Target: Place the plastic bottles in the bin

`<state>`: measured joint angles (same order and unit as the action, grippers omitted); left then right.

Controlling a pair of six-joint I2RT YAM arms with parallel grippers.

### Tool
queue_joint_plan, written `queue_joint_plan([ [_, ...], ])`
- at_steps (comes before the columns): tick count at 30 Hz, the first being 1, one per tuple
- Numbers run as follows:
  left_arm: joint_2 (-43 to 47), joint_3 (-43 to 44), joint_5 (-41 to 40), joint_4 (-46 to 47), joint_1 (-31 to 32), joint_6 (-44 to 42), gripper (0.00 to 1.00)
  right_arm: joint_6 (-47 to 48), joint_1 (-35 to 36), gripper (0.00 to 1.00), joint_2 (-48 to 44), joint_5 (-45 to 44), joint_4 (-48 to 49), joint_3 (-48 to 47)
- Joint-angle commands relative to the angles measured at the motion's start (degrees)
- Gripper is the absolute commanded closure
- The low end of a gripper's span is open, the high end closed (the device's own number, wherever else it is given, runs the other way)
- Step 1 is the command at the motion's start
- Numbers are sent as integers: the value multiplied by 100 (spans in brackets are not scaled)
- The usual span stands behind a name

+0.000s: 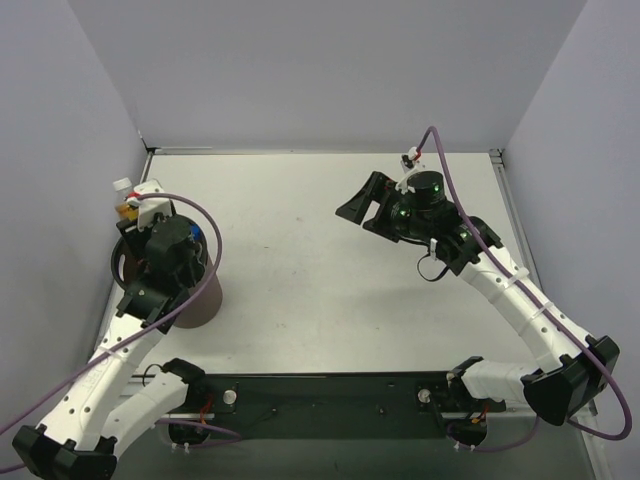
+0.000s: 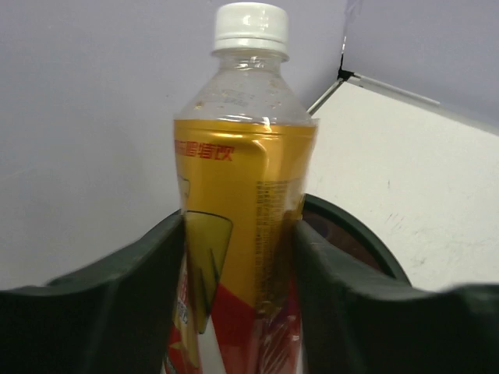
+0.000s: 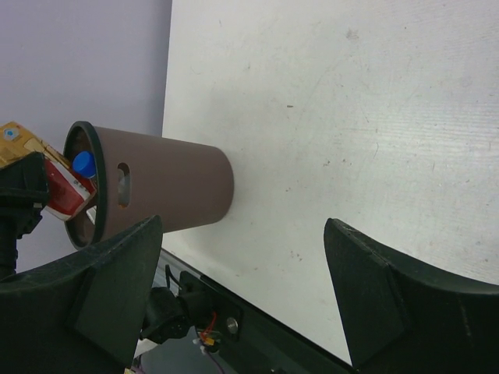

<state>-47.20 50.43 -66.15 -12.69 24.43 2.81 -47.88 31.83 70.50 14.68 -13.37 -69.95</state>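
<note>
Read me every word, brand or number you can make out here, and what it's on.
No text reads cleanly.
On the red-and-yellow-labelled bottle, red Chinese characters across the label's top: too blurred to quote.
Same bottle, column of fine print: too small to read.
On the bin and the blue cap inside it: no text visible.

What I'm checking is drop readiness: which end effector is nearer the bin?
Left. The left end effector holds a bottle at the rim of the bin; the right end effector hangs open across the table.
</note>
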Motion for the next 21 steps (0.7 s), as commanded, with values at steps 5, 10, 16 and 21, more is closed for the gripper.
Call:
queue_joint_plan([
  [5, 299, 299, 322, -409, -78, 308, 8, 86, -46, 21, -142, 105, 326, -1],
  [10, 308, 590, 419, -638, -87, 273, 4, 33, -46, 21, -80, 149, 370, 8],
  [16, 229, 1230, 1094, -1200, -87, 449, 4, 24, -46, 21, -63, 149, 370, -1],
  [21, -96, 1916, 2585, -1946, -78, 685, 3, 33, -37, 20, -36, 193, 370, -18],
])
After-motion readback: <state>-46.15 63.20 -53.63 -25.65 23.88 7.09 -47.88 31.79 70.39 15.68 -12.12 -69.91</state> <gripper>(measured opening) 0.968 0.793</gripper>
